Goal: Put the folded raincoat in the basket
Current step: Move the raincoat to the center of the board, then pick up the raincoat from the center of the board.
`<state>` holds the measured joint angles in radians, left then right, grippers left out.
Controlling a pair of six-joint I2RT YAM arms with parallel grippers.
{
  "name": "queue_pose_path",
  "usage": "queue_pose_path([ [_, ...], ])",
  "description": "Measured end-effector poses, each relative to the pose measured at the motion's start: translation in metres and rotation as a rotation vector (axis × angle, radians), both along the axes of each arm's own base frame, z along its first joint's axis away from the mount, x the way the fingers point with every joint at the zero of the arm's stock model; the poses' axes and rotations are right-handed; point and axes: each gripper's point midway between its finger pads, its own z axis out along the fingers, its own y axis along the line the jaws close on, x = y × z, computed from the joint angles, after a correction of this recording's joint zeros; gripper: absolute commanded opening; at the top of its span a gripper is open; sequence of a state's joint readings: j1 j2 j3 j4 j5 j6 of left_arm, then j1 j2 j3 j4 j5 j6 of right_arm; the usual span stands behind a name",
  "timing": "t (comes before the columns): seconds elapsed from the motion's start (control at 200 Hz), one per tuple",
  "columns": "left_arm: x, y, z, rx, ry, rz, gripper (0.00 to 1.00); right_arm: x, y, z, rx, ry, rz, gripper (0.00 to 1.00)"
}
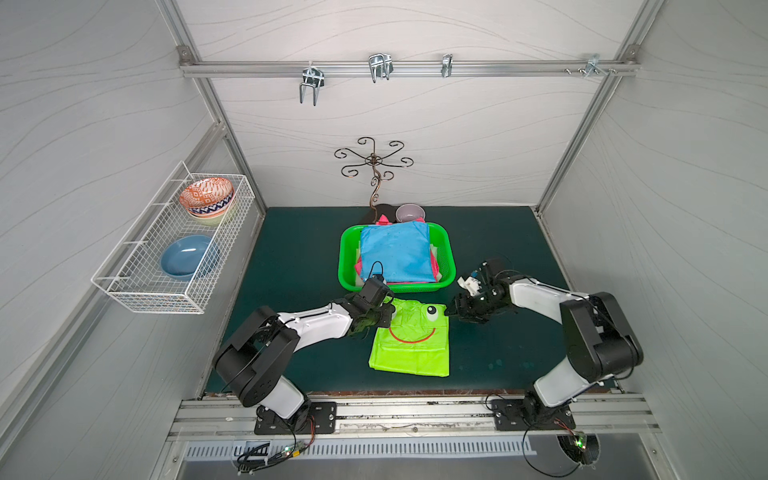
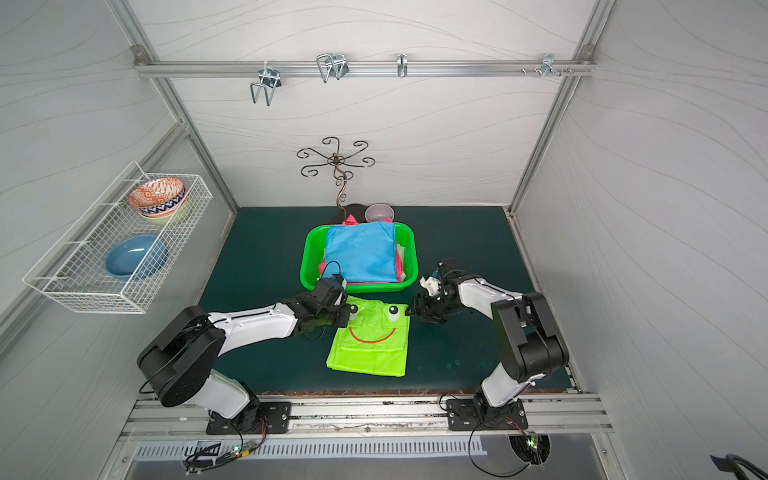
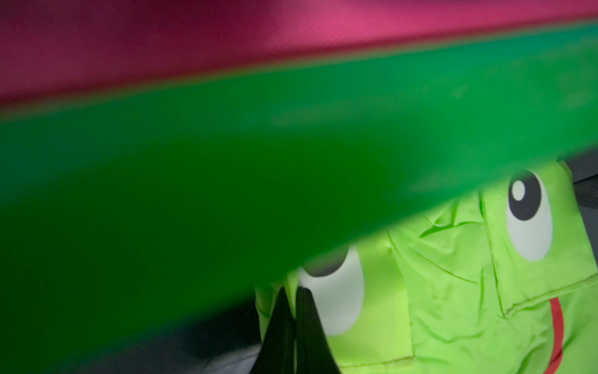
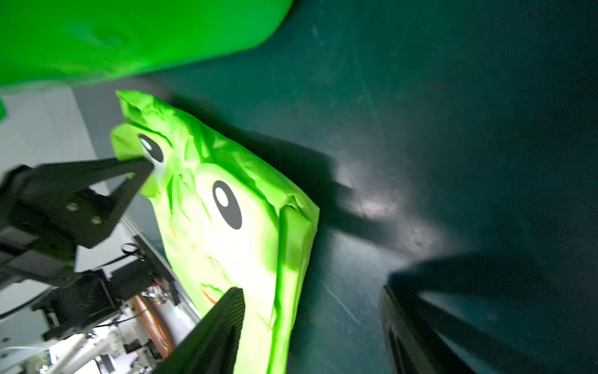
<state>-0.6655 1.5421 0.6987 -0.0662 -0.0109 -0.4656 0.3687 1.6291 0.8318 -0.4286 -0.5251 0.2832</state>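
Note:
The folded raincoat [image 1: 411, 340] [image 2: 370, 340], lime green with a frog face, lies on the dark green mat just in front of the basket [image 1: 446, 249] [image 2: 309, 257]. The bright green basket holds a blue folded cloth [image 1: 395, 253] on top of pink ones. My left gripper [image 1: 388, 309] [image 3: 295, 291] is shut on the raincoat's [image 3: 453, 275] far left corner, close under the basket's wall [image 3: 291, 129]. My right gripper [image 1: 449, 311] [image 4: 312, 288] stands open at the far right corner. One finger is over the raincoat [image 4: 233, 233], the other over the mat.
A white wire rack [image 1: 137, 266] on the left wall holds a patterned bowl and a blue bowl. A small pale bowl [image 1: 409, 212] and a scrolled metal stand [image 1: 374, 166] sit behind the basket. Metal hooks hang from the back rail.

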Motion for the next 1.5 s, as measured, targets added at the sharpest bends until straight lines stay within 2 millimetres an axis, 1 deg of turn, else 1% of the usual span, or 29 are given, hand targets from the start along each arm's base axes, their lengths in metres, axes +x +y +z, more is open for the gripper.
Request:
queue_pose_path([
  [0.07, 0.001, 0.0, 0.0, 0.0, -0.012, -0.008, 0.0, 0.0, 0.006, -0.001, -0.016, -0.011, 0.026, 0.67],
  [0.18, 0.002, 0.001, -0.002, 0.003, -0.027, -0.012, 0.0, -0.001, 0.007, -0.001, -0.021, -0.017, 0.036, 0.64],
  [0.345, 0.003, 0.0, -0.002, -0.002, -0.044, -0.015, 0.0, -0.003, 0.011, -0.002, 0.012, -0.004, 0.043, 0.55],
  [0.565, 0.003, 0.0, -0.002, -0.004, -0.046, -0.017, 0.0, -0.02, 0.022, -0.002, 0.134, 0.046, 0.017, 0.55],
  [0.735, 0.003, 0.0, -0.002, -0.005, -0.048, -0.017, 0.0, -0.032, 0.02, -0.002, 0.181, 0.053, -0.025, 0.55],
  [0.86, 0.003, -0.001, -0.002, -0.008, -0.047, -0.019, 0.0, -0.037, 0.022, -0.002, 0.225, 0.065, -0.056, 0.54],
  [0.915, 0.003, -0.001, -0.002, -0.009, -0.047, -0.02, 0.0, -0.039, 0.025, -0.003, 0.256, 0.076, -0.065, 0.5],
  [0.95, 0.003, -0.001, -0.002, -0.01, -0.046, -0.021, 0.0, -0.04, 0.026, -0.003, 0.273, 0.078, -0.067, 0.44],
  [0.965, 0.003, -0.001, -0.002, -0.011, -0.045, -0.02, 0.0, -0.04, 0.027, -0.004, 0.28, 0.087, -0.072, 0.4],
  [1.0, 0.003, -0.001, -0.002, -0.012, -0.045, -0.022, 0.0, -0.041, 0.028, -0.006, 0.291, 0.094, -0.075, 0.35],
  [1.015, 0.003, -0.002, -0.002, -0.013, -0.044, -0.022, 0.0, -0.041, 0.028, -0.006, 0.298, 0.091, -0.07, 0.31],
  [1.045, 0.003, -0.002, -0.002, -0.015, -0.043, -0.023, 0.0, -0.042, 0.029, -0.008, 0.303, 0.097, -0.074, 0.26],
  [1.06, 0.003, -0.002, -0.002, -0.016, -0.043, -0.024, 0.0, -0.042, 0.028, -0.009, 0.302, 0.102, -0.08, 0.21],
  [1.085, 0.002, -0.002, -0.002, -0.019, -0.042, -0.025, 0.0, -0.043, 0.028, -0.01, 0.302, 0.103, -0.081, 0.18],
  [1.105, 0.002, -0.003, -0.002, -0.022, -0.041, -0.027, 0.0, -0.044, 0.028, -0.011, 0.302, 0.106, -0.083, 0.12],
  [1.125, 0.002, -0.004, -0.002, -0.026, -0.04, -0.029, 0.0, -0.044, 0.027, -0.011, 0.302, 0.107, -0.085, 0.1],
  [1.14, 0.002, -0.004, -0.001, -0.028, -0.039, -0.031, 0.0, -0.045, 0.027, -0.011, 0.303, 0.108, -0.085, 0.06],
  [1.175, 0.001, -0.005, 0.0, -0.035, -0.037, -0.034, 0.0, -0.046, 0.027, -0.011, 0.308, 0.102, -0.083, 0.03],
  [1.19, 0.001, -0.006, 0.0, -0.038, -0.036, -0.037, 0.0, -0.046, 0.027, -0.01, 0.311, 0.103, -0.085, 0.0],
  [1.29, -0.004, -0.007, 0.002, -0.058, -0.023, -0.045, 0.0, -0.049, 0.027, 0.004, 0.347, 0.043, -0.073, 0.0],
  [1.34, -0.008, -0.008, 0.004, -0.075, -0.011, -0.05, 0.0, -0.053, 0.026, 0.017, 0.376, -0.008, -0.057, 0.0],
  [1.365, -0.01, -0.008, 0.005, -0.081, -0.008, -0.052, 0.09, -0.054, 0.026, 0.023, 0.388, -0.031, -0.049, 0.0],
  [1.41, -0.012, -0.009, 0.01, -0.1, -0.003, -0.053, 0.29, -0.057, 0.026, 0.038, 0.414, -0.089, -0.026, 0.0],
  [1.435, -0.012, -0.01, 0.013, -0.11, -0.004, -0.05, 0.39, -0.058, 0.026, 0.047, 0.428, -0.12, -0.015, 0.0],
  [1.465, -0.013, -0.01, 0.017, -0.124, -0.003, -0.046, 0.47, -0.058, 0.026, 0.057, 0.44, -0.162, -0.003, 0.0],
  [1.5, -0.015, -0.011, 0.022, -0.138, 0.0, -0.04, 0.54, -0.058, 0.025, 0.07, 0.452, -0.216, 0.01, 0.0],
])
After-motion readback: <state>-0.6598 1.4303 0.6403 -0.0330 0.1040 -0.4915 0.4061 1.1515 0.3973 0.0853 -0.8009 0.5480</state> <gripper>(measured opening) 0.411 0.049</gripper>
